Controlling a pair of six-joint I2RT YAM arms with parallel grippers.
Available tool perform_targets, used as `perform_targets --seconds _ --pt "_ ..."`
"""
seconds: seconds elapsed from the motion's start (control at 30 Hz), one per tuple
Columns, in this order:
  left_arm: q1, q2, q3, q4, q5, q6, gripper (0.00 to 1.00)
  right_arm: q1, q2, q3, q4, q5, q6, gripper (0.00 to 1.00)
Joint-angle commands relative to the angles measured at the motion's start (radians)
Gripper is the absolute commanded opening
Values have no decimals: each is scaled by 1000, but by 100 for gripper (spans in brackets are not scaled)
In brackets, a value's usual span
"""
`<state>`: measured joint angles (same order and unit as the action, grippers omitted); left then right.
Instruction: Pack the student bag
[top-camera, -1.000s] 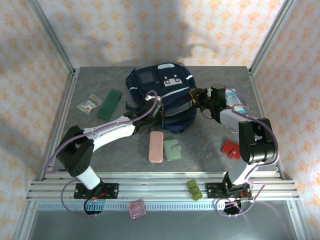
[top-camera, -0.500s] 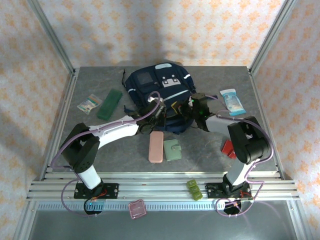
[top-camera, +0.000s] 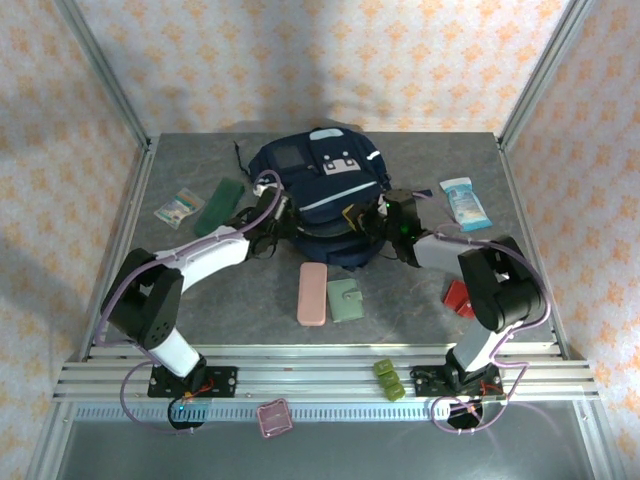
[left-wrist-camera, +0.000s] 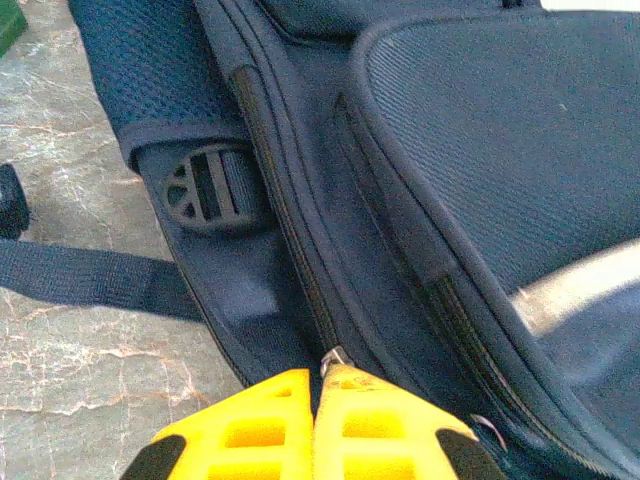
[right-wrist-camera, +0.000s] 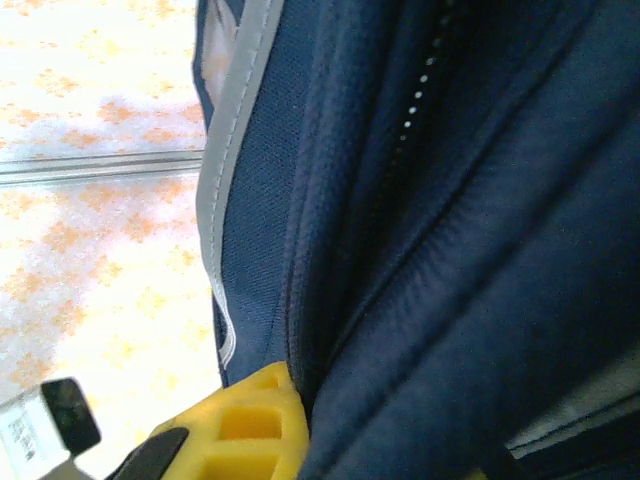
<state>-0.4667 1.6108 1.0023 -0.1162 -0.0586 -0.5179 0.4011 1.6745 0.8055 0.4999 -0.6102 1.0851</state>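
The student bag lies at the back middle of the table, navy with white stripe trim and grey patches. At the bag's near left edge, my left gripper is shut; in the left wrist view its yellow fingers pinch a small metal zipper pull on the bag's zip line. My right gripper is at the bag's near right edge. In the right wrist view one yellow finger presses against a fold of navy bag fabric, which hides the other finger.
A long green case and a clear packet lie left of the bag. A tissue pack is at its right. A pink case, a green wallet and a red item sit nearer. A bag strap trails over the table.
My left gripper has moved left along the bag's near edge, still shut. My right gripper was already at the bag's right edge and has moved a little further in.
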Motion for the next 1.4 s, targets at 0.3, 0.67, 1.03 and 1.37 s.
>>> perform_targets --seconds 0.3,0.67,1.03,1.37 --pt "88 12 89 -68 -167 17 62 -31 -52 86 -32 18 -48 0" --pt "-86 -269 -104 138 34 198 84 -31 -30 242 -89 -19 -65 0" --pt "-95 -260 -98 89 -71 168 89 -33 -54 321 -232 13 -150 5" --pt "73 -196 -42 -31 -91 78 99 -24 -221 42 -447 205 -343 100"
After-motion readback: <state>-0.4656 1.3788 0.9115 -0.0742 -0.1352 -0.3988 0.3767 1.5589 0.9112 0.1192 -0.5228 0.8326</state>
